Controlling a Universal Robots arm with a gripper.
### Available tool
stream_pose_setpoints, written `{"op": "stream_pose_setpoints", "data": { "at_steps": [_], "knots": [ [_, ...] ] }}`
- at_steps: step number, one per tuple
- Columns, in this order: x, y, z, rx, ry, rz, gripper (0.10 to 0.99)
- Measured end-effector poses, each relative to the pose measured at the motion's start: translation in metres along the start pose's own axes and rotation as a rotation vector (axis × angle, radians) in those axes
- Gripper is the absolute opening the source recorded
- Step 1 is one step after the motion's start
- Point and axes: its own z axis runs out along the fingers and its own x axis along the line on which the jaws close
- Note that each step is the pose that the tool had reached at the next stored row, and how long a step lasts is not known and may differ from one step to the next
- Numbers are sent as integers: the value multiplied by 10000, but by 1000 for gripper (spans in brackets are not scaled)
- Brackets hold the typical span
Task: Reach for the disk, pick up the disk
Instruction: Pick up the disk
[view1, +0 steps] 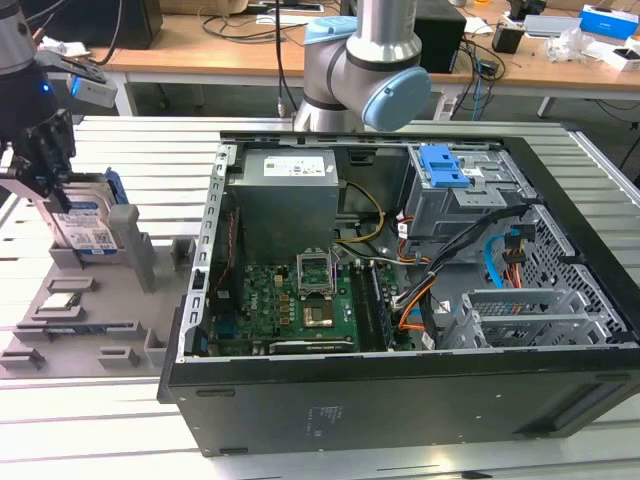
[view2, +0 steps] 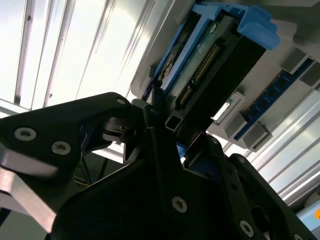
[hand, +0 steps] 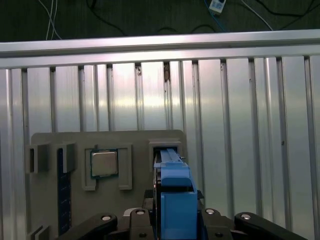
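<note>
The disk (view1: 88, 232) stands on edge in a slot of the grey holder plate (view1: 110, 335) at the exterior view's left, its barcode label facing out and a blue rail along its side. My gripper (view1: 48, 185) comes down on its upper end. In the second wrist view the disk (view2: 210, 65) runs between the black fingers (view2: 152, 125), which press on its two faces. In the first wrist view the disk's blue rail (hand: 176, 197) sits between the gripper's knuckles, with the disk still seated in its slot.
A square processor chip (hand: 104, 163) and a blue memory stick (hand: 63, 195) lie in the holder plate beside the disk. The open computer case (view1: 400, 300) with its blue-latched drive cage (view1: 445, 165) lies to the exterior view's right. The arm's base (view1: 365, 70) stands behind it on the slatted metal table (hand: 240, 125).
</note>
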Motion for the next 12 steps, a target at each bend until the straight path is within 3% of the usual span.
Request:
{"op": "stream_pose_setpoints", "data": {
  "at_steps": [4, 12],
  "knots": [
    [1, 2, -141, 0, 0, 0, 365],
    [1, 3, -294, -1, 0, 0, 365]
  ]
}}
